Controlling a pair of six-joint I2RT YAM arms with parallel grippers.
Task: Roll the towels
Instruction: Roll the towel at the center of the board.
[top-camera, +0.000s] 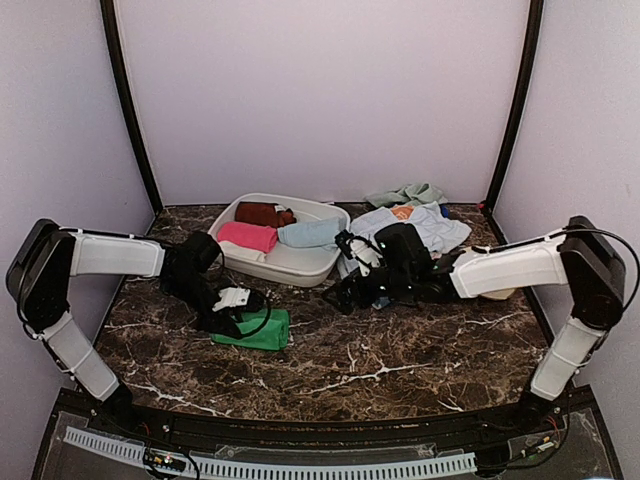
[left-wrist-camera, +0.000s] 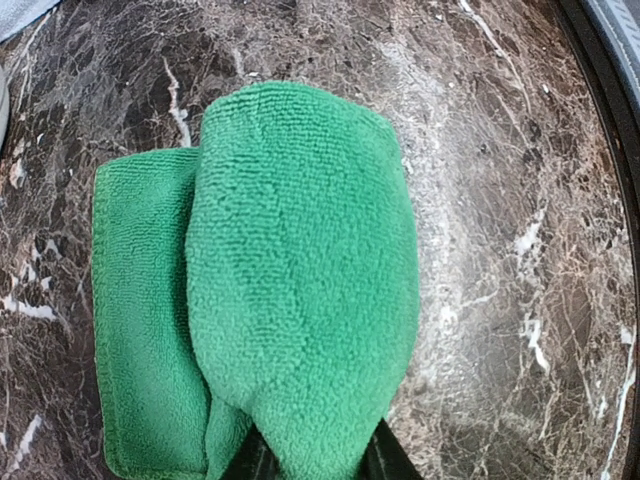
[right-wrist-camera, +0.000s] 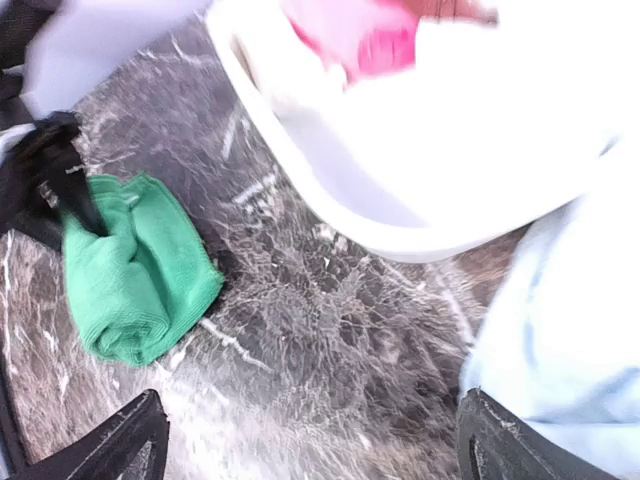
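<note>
1. On the marble table (top-camera: 400, 370), left of centre, lies the green towel (top-camera: 255, 330), partly folded, one thick flap doubled over a flatter layer.
2. Left gripper (top-camera: 232, 300) is down on the towel's near-left edge. The left wrist view shows the flap (left-wrist-camera: 300, 300) running down between the two fingers (left-wrist-camera: 250, 465). The jaws are drawn in narrow and pinch the flap from both sides.
3. Right gripper (top-camera: 347, 290) hangs low just right of the basin (top-camera: 300, 262). Its jaws are spread wide with only bare marble between them and grip nothing.
4. The basin is just behind the green towel and between the two grippers. It holds a pink towel (top-camera: 247, 236), a brown towel (top-camera: 262, 213) and a pale blue towel (top-camera: 310, 232), the blue one lying inside at the right side.
5. Behind the right arm, a loose heap of pale blue cloth (top-camera: 425, 228) with a peach print (top-camera: 402, 212) lies against the basin's right side. The arm covers the heap's front.
6. At the back wall a crumpled grey-green towel (top-camera: 408, 193) lies against the back of the heap.
7. From the right wrist, the green towel (right-wrist-camera: 135, 265) is well to the left and the basin wall (right-wrist-camera: 400, 190) looms just ahead.
</note>
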